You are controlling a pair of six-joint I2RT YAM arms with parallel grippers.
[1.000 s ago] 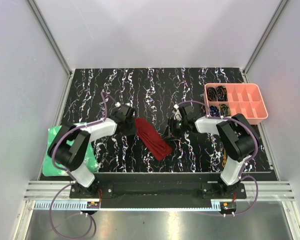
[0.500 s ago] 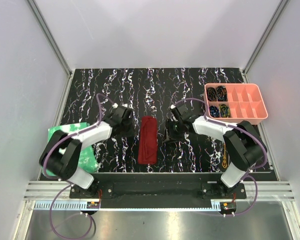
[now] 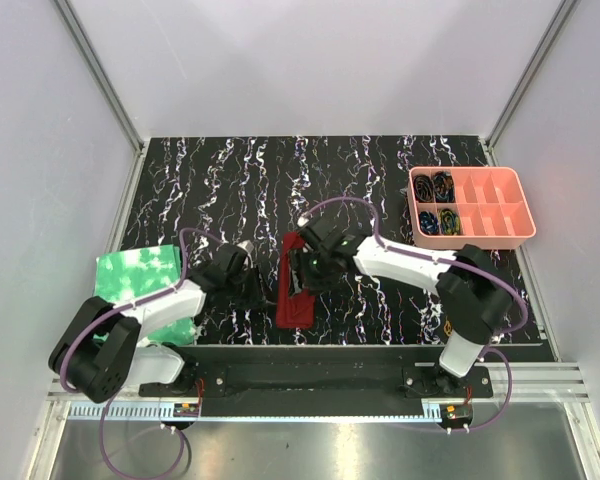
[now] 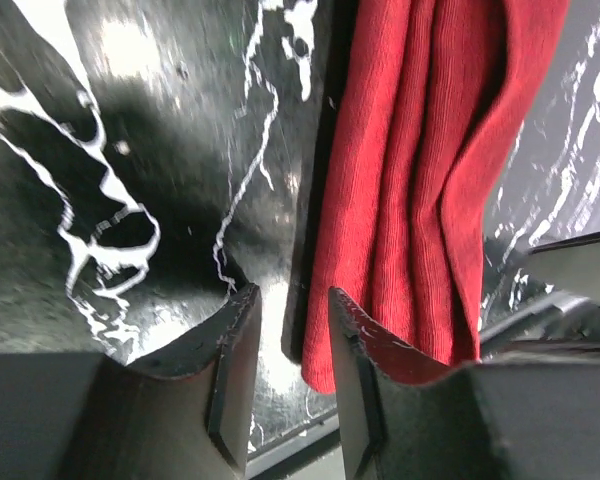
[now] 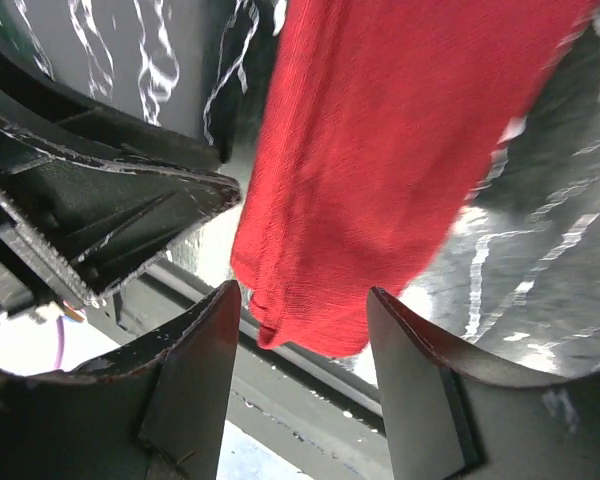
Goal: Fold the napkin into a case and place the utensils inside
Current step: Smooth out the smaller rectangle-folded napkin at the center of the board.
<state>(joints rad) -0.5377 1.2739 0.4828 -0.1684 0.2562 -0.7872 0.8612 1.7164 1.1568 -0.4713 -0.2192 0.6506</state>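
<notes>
The napkin (image 3: 291, 305) lies as a narrow layered strip close to the worktop's near edge, about midway between the left and right edges, its length running from near to far; it already has the shape of the case, though the left wrist view shows loose lengthwise ridges, so the layers do not sit quite flat; the left hand (image 3: 252, 285) sits low just beside the strip's left side, its jaws a little apart with only bare worktop in the gap and one finger touching the cloth's edge, gripping nothing; the right hand (image 3: 305, 272) reaches across over the strip, its jaws wide and straddling the near end of the cloth, with clear space on both sides, so it holds nothing either; the folding step looks to be at its close, both hands free of the cloth; what remains is the filling; the utensils (image 3: 447, 323) show only as a thin gold glint by the right arm near the near right corner, mostly hidden; the next move likely calls for the right hand to go there, pinch one thin piece off the flat surface, and slide it between the layers while the left hand steadies the strip; the green sheet (image 3: 140, 275) by the left edge and the pink tray (image 3: 477, 242) by the right edge play no part.
</notes>
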